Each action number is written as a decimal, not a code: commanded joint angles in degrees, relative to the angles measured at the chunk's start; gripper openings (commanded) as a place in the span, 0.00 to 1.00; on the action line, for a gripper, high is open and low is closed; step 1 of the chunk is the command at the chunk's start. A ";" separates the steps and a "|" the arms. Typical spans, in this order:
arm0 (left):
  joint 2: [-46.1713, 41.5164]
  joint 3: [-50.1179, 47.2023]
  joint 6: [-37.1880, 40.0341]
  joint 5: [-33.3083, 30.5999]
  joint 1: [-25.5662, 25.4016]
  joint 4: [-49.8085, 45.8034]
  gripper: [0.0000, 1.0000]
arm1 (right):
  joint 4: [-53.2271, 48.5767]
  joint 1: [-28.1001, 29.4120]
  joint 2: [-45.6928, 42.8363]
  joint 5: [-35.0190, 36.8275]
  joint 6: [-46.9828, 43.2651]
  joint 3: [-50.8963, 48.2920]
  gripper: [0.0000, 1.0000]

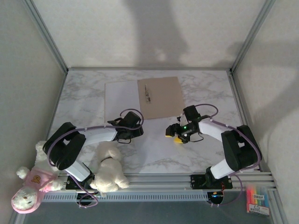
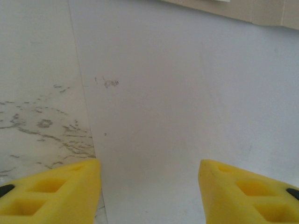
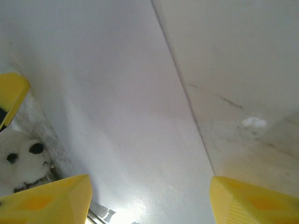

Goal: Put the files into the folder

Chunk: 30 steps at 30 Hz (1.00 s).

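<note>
The tan folder (image 1: 161, 97) lies open and flat at the back middle of the marble table, with a small dark mark by its fold. One white sheet of the files (image 1: 121, 99) lies flat on the folder's left cover. Another white sheet (image 1: 154, 142) seems to lie in the front middle, between the two grippers. My left gripper (image 1: 136, 130) hangs open just over white paper (image 2: 177, 107), with the folder's edge (image 2: 266, 11) ahead of it. My right gripper (image 1: 172, 133) is open, pointing left low over the paper (image 3: 121, 116); nothing is between its fingers.
A white plush dog (image 1: 110, 165) (image 3: 21, 158) sits by the left arm's base, a pink plush (image 1: 29, 186) at the front left corner. A marker pack (image 1: 258, 199) lies off the table's front right. Grey walls and metal posts ring the table.
</note>
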 commanded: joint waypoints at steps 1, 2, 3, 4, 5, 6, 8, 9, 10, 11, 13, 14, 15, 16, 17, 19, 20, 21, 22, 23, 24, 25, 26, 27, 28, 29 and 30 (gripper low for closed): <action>3.90 2.08 0.88 5.59 -2.29 9.31 0.57 | -2.24 0.62 -3.26 0.95 1.08 -1.80 0.69; 4.19 2.41 0.92 5.64 -2.48 9.48 0.57 | -2.32 0.60 -4.12 1.05 1.36 -2.33 0.69; 4.42 2.68 0.96 5.73 -2.65 9.50 0.57 | -2.32 0.63 -4.78 1.15 1.64 -2.85 0.69; 4.75 2.98 1.05 5.78 -2.83 9.58 0.57 | -2.32 0.58 -5.60 1.23 1.95 -3.38 0.69; 5.00 3.37 1.17 5.86 -2.92 9.54 0.57 | -2.65 0.64 -6.21 1.30 2.00 -3.87 0.69; 5.43 3.68 1.16 5.92 -3.08 9.75 0.57 | -3.04 0.65 -6.89 1.60 1.97 -4.15 0.69; 6.34 4.47 1.29 6.28 -3.47 10.09 0.57 | -3.88 0.57 -8.06 2.09 1.83 -4.82 0.69; 6.80 4.88 1.34 6.36 -3.67 10.25 0.57 | -4.11 0.65 -8.50 2.28 1.82 -5.08 0.69; 7.48 5.45 1.55 6.44 -3.97 10.22 0.57 | -4.34 0.61 -9.01 2.44 1.88 -5.37 0.69; 8.09 6.01 1.75 6.61 -4.24 10.24 0.57 | -4.68 0.58 -9.46 2.62 1.79 -5.61 0.69; 9.28 7.23 1.95 6.82 -4.61 10.21 0.57 | -5.28 0.59 -10.18 2.91 1.56 -5.91 0.69; 9.96 7.82 2.16 6.94 -4.92 10.28 0.57 | -5.63 0.61 -10.53 3.18 1.47 -6.01 0.69; 10.58 8.44 2.32 7.11 -5.05 10.30 0.57 | -6.00 0.57 -10.89 3.49 1.47 -6.02 0.69; 11.22 9.16 2.58 7.22 -5.24 10.29 0.57 | -6.43 0.55 -11.37 4.06 1.37 -5.94 0.70; 11.88 9.88 2.87 7.30 -5.41 10.12 0.57 | -7.00 0.48 -11.93 4.96 1.37 -5.84 0.70; 13.23 11.15 3.55 7.66 -5.48 10.14 0.57 | -7.75 -0.06 -13.35 6.51 1.39 -5.75 0.70; 13.87 11.80 3.80 7.90 -5.46 10.03 0.57 | -8.01 -0.64 -14.29 6.94 1.28 -5.67 0.70; 14.49 12.49 4.01 8.07 -5.63 9.95 0.57 | -8.31 -1.24 -14.99 7.31 1.28 -5.59 0.71; 15.10 13.20 4.13 8.16 -5.74 9.90 0.57 | -8.55 -2.21 -15.74 7.81 1.15 -5.49 0.71; 15.68 13.95 4.24 8.35 -5.92 9.94 0.57 | -8.79 -3.28 -16.43 8.26 1.09 -5.50 0.72; 16.34 14.67 4.45 8.59 -6.02 10.07 0.57 | -8.78 -4.42 -16.92 8.83 1.02 -5.53 0.73; 17.10 15.61 4.65 8.81 -6.27 9.92 0.57 | -8.41 -5.81 -17.31 9.02 0.93 -5.78 0.74; 17.93 16.65 4.93 9.10 -6.49 9.93 0.57 | -7.54 -7.26 -17.45 8.94 0.73 -6.08 0.74; 18.61 17.46 5.13 9.37 -6.68 9.93 0.57 | -6.90 -8.70 -17.36 8.75 0.55 -6.19 0.74; 19.48 18.58 5.42 9.73 -6.84 9.92 0.57 | -6.14 -10.37 -16.88 8.41 0.29 -6.24 0.74; 20.34 19.84 5.64 9.87 -7.07 9.60 0.57 | -5.11 -11.87 -16.22 7.84 0.11 -6.28 0.74; 21.21 20.88 5.93 10.01 -7.18 9.19 0.57 | -4.12 -13.27 -15.58 7.24 -0.01 -6.28 0.74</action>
